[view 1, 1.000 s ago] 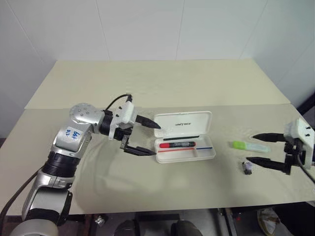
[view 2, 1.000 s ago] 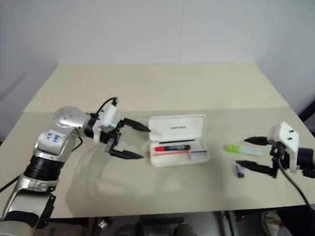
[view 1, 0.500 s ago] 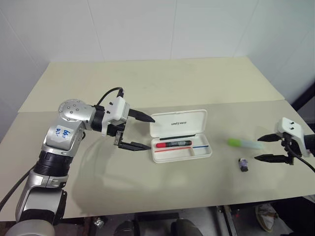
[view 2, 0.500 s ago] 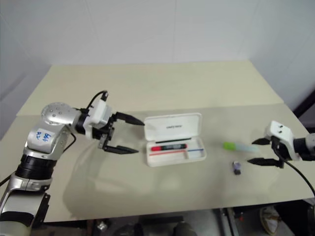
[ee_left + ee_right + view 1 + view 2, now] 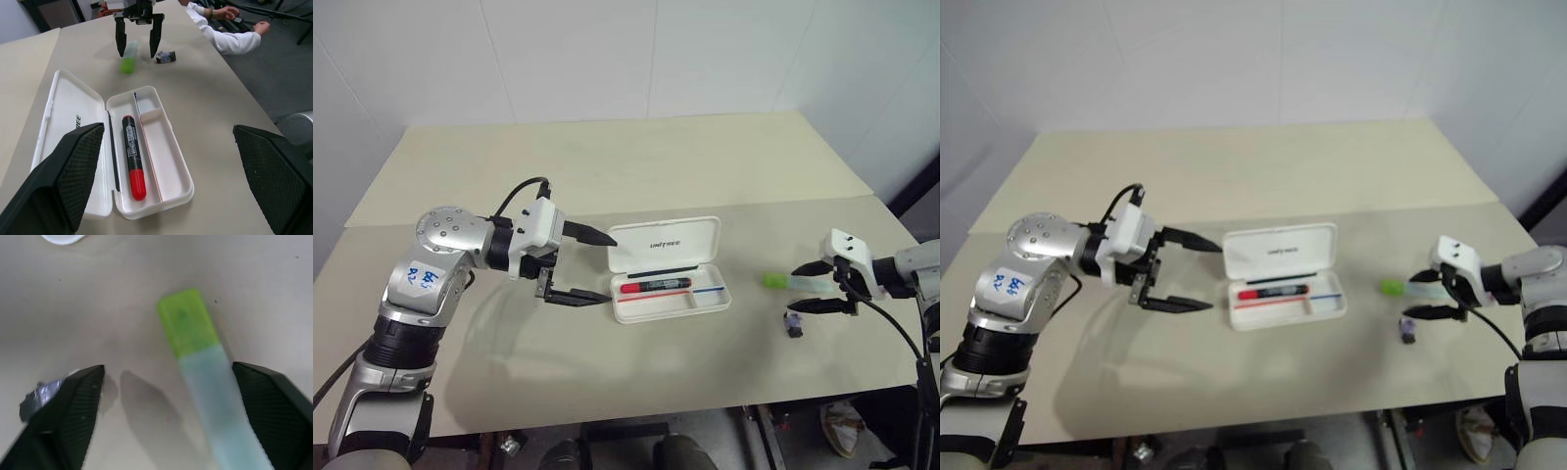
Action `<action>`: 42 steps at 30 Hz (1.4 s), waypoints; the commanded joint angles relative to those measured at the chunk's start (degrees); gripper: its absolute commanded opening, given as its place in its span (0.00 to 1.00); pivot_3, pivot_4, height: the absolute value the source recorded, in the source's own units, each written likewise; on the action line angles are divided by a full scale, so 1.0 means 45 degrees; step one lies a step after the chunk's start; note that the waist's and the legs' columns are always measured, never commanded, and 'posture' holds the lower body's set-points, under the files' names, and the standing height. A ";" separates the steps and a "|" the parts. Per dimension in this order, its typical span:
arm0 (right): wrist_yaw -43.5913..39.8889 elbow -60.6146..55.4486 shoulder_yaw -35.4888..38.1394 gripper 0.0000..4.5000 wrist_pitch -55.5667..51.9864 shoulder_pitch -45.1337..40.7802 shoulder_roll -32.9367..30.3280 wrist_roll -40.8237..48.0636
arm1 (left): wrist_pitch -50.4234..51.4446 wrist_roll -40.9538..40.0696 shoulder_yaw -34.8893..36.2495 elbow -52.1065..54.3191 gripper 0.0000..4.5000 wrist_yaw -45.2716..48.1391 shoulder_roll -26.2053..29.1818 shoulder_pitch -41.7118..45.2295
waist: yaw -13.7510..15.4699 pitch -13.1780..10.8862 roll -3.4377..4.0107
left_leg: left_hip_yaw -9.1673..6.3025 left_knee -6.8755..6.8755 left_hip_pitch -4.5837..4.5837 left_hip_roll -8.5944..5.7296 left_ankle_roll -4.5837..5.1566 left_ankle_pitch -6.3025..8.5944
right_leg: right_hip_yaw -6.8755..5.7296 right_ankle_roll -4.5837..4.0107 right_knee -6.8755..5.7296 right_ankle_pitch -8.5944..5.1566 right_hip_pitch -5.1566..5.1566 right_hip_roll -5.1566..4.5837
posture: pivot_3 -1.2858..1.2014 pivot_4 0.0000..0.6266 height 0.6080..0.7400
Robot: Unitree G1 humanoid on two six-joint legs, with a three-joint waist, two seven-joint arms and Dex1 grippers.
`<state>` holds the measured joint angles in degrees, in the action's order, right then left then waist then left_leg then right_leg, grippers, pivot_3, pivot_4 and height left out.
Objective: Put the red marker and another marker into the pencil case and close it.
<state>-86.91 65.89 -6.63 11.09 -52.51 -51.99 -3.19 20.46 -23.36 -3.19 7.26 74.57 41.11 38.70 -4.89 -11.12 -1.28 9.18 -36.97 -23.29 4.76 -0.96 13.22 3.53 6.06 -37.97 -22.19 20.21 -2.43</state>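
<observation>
So about halfway through, I'd say. Starting left of the pencil case [image 5: 668, 268]: the left tool [image 5: 598, 265] just hangs there above the surface [image 5: 607, 166] with its jaws spread wide, holding nothing, tips pointed at the case's left end. The case itself lies open, lid flipped back away from the robot, and the red marker [image 5: 133, 155] is already lying in the long compartment beside the hinge, red cap toward the left tool. So that part looks done.

Right of the case, well apart from it, the lime-green marker [image 5: 200, 356] still lies flat on the surface. The right tool [image 5: 811, 285] is over it with jaws parted, one finger on each side of the barrel, not gripping it as far as I can see. A small dark purplish block [image 5: 794, 326] sits just beside the marker, on the robot's side.

Left to do, by my reckoning: grab the green one, carry it to the case, drop it in, and shut the lid.
</observation>
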 commanded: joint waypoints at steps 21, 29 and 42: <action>-0.1044 -0.2899 0.0985 0.24 0.0043 -0.0134 -0.0472 0.1258 | -0.1429 0.0255 -0.0034 -0.1142 1.00 0.0257 -0.0074 0.0373 | -0.0006 -0.0031 0.0049 | -0.0001 -0.0011 0.0004 -0.0002 -0.0003 0.0002 | 0.0001 0.0002 -0.0008 0.0001 -0.0006 0.0003 | 0.52 0.24 1.00; -0.0086 -1.3512 0.1274 0.24 -0.5740 0.3368 -0.1031 0.4740 | -0.2201 0.0541 -0.0149 -0.2016 1.00 0.0361 -0.0175 -0.0184 | 0.0073 -0.0032 0.0051 | -0.0012 0.0003 -0.0013 0.0069 -0.0029 0.0018 | 0.0003 0.0008 0.0001 -0.0008 0.0011 0.0006 | 0.52 0.24 1.00; 0.3340 -1.8838 -0.1368 0.24 -1.0305 0.3211 0.1608 0.5292 | -0.2583 0.0891 -0.0278 -0.2425 1.00 0.0690 0.0069 -0.1138 | 0.0082 -0.0020 0.0028 | -0.0008 0.0000 -0.0065 0.0078 -0.0018 0.0038 | -0.0003 -0.0014 -0.0006 -0.0005 0.0074 -0.0022 | 0.52 0.24 1.00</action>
<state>-72.60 -17.69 -11.47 -35.46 -35.90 -45.74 21.32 9.55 -19.28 -5.22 -4.65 77.49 40.64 34.26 -4.52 -11.21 -1.16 9.15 -36.96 -23.61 5.10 -1.04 13.39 3.51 5.99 -38.00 -22.22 20.58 -2.51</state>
